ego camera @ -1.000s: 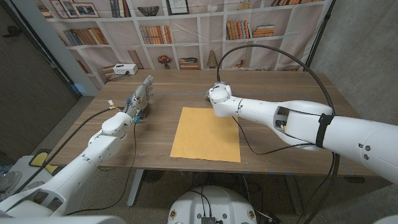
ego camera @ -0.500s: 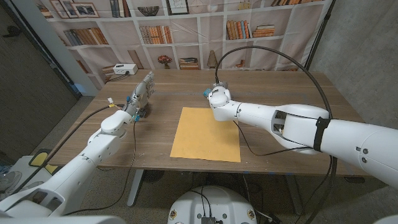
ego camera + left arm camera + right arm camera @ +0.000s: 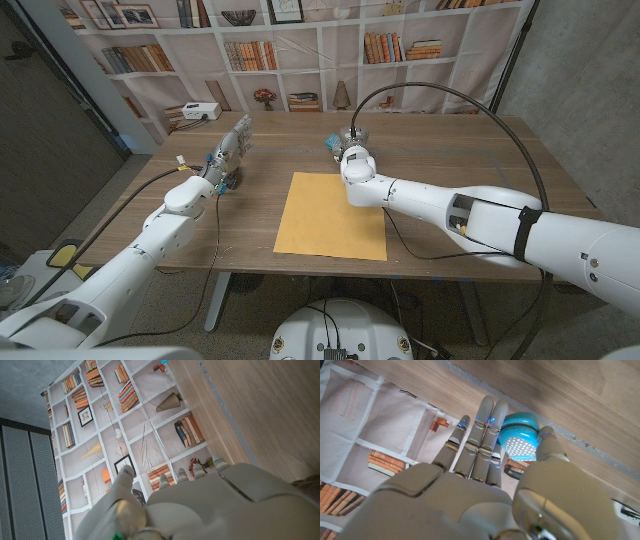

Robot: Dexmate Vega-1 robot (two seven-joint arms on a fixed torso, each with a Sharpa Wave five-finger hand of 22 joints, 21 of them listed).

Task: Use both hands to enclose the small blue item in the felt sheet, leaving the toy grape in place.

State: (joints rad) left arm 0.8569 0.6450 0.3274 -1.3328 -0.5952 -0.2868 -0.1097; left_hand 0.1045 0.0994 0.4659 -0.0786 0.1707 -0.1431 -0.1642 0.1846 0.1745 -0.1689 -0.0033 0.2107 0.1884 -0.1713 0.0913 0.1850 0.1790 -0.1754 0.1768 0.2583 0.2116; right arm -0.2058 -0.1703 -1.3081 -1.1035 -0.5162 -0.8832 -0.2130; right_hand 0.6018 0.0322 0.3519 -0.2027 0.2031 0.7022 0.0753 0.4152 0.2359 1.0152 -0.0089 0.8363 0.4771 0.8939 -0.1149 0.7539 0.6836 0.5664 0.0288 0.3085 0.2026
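From the head view, the orange-tan felt sheet (image 3: 332, 215) lies flat on the wooden table (image 3: 450, 150), near its front edge and roughly in the middle. The right robot hand (image 3: 348, 148) reaches past the sheet's far right corner, toward the back of the table, and a speck of blue shows just beside it; what that blue is cannot be made out from there.

The right wrist view settles it: a small round blue item (image 3: 519, 438) with a dotted face sits between the fingers (image 3: 481, 435) on one side and the thumb on the other. The fingers are extended side by side and the thumb stands apart from them. Whether fingers and thumb actually press on the blue item or merely flank it cannot be told.

The left robot hand (image 3: 228, 152) stands over the table's left part, well apart from the sheet, fingers pointing up and away from the robot. In the left wrist view its fingers (image 3: 125, 476) are straight with nothing in them, so it is unclosed and empty. That view looks along the table top to a bookshelf backdrop (image 3: 135, 420) behind it.

Something dark lies on the table just beside the left hand in the head view, too small to identify.
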